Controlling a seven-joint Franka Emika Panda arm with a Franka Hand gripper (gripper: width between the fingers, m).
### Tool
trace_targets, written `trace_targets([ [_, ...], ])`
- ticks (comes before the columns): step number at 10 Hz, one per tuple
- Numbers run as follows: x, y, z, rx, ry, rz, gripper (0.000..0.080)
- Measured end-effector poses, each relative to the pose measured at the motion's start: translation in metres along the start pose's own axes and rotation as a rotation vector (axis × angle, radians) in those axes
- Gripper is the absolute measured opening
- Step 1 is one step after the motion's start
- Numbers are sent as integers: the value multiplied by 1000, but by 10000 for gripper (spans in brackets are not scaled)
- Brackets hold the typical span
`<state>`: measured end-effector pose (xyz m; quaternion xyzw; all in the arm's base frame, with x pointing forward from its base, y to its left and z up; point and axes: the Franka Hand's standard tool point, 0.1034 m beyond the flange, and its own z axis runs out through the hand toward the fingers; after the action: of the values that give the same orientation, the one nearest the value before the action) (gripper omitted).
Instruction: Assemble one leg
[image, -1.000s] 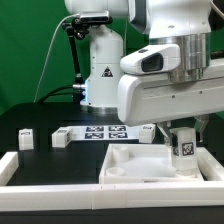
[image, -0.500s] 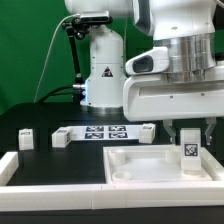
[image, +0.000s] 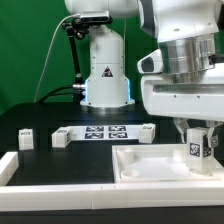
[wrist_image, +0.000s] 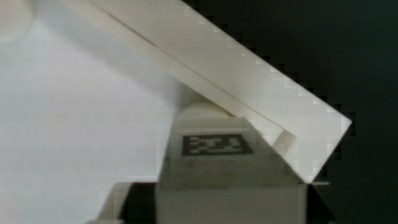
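The gripper (image: 197, 141) is clamped on the leg (image: 196, 150), which it holds upright between its fingers with the tag turned to the camera. The leg is at the exterior view's right end of the flat white piece (image: 140, 162). In the wrist view the leg (wrist_image: 217, 147) is close to that piece's raised edge (wrist_image: 214, 70); whether they touch cannot be told. Behind lies the marker board (image: 105, 131), with a loose post (image: 61, 138) just beside its left end in the exterior view.
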<state>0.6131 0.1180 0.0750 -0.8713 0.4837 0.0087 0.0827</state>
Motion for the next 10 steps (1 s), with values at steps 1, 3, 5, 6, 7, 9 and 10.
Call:
trace_targets([
  [1,0,0,0,4,-5,170,291],
  [3,-1,0,0,6,-10,257,292],
  [5,-2,-1,1,6,-12,203,464],
  [6,-5,-1,0,-8,-23,166,464],
  [7,-6,-1,-1,-21,-31,63,614],
  [9,-9,-5,-2,-28,-33,-133,639],
  [10,-10,-5,-2,-36,-24,-292,648],
])
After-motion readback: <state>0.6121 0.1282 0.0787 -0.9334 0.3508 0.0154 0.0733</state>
